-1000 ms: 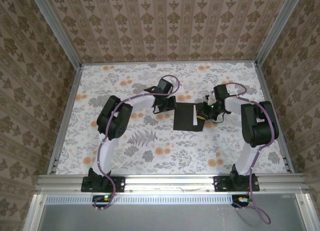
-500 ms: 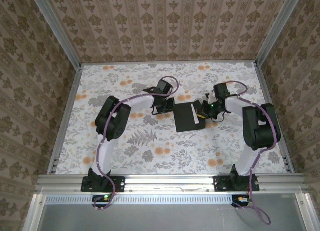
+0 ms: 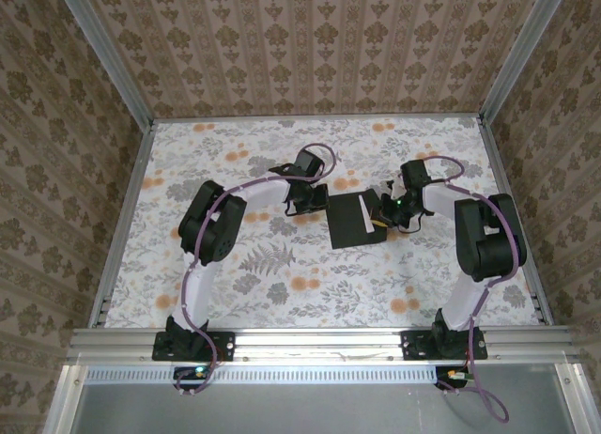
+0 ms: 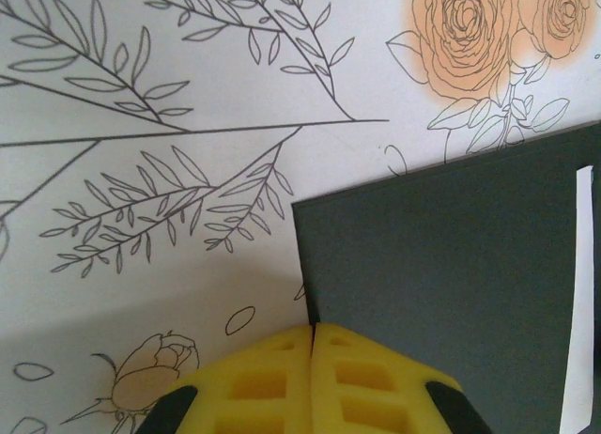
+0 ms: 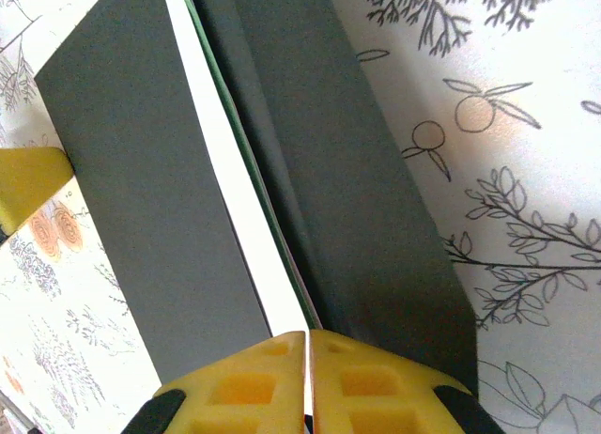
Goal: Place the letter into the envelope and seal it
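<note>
Narrower than before, white letter sliver between matte-black envelope panels.

The envelope hides most of the letter.

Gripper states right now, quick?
Left gripper: closed at the flat black paper envelope's edge; grip unclear.
Right gripper: closed on the white green-edged paper letter.

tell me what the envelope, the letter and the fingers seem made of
The envelope: matte black paper or thin card, judging by its crisp edges and sharp fold. The letter: thin white paper, green-edged, lying flat. The fingers: yellow moulded plastic or rubber, with recessed square pockets.
</note>
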Tool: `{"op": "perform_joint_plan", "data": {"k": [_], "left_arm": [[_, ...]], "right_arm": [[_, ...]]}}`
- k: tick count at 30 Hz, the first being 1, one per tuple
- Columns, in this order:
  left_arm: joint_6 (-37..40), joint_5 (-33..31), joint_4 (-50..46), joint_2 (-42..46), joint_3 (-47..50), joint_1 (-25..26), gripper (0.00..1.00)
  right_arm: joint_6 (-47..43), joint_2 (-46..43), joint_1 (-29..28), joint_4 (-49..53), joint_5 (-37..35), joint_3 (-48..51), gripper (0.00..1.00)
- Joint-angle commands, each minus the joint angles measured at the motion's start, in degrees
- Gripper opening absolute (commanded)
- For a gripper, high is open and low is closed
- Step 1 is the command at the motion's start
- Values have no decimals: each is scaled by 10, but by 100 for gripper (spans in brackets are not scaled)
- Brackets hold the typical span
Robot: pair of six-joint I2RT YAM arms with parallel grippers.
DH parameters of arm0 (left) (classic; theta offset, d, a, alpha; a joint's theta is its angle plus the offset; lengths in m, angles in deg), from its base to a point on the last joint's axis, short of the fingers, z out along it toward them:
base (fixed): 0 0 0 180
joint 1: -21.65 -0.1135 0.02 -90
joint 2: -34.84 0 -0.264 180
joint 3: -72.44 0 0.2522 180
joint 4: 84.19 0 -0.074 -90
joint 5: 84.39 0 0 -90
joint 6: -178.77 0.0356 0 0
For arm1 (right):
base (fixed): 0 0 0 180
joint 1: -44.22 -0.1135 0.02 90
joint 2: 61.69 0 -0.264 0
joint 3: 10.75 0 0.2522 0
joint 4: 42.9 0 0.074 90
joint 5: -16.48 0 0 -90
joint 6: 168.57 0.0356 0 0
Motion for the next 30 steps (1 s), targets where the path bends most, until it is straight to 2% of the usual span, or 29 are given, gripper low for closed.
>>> {"op": "perform_joint_plan", "data": {"k": [1, 14, 24, 30], "left_arm": [[-4, -3, -32, -1, 1, 4, 0], [-9, -5, -31, -1, 5, 6, 0], [-9, -7, -32, 4, 9, 6, 0], [-9, -6, -31, 3, 10, 6, 0]], "right_arm": [[-8, 9, -7, 7, -11, 8, 11], [6, 21, -25, -8, -7, 7, 11], [-41, -1, -17, 67, -63, -34, 11], [-47, -1, -13, 69, -71, -31, 10]]}}
